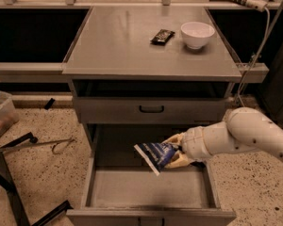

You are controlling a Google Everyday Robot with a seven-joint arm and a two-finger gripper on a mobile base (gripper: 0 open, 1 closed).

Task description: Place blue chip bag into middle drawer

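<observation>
Above middle drawer (146,192) — gripper (175,150) holding blue chip bag (154,155).

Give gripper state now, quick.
Gripper: closed on the chip bag, above the open middle drawer.

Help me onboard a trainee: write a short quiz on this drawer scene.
1. True or false: the blue chip bag lies loose on the floor of the middle drawer.
2. What lies just left of the white bowl on the cabinet top? A) black snack packet B) spoon C) mug
3. Fill in: the gripper, reaching over the open middle drawer, is ___ on the bag.
Key: 1 false, the gripper holds it above the floor; 2 A; 3 shut.
</observation>
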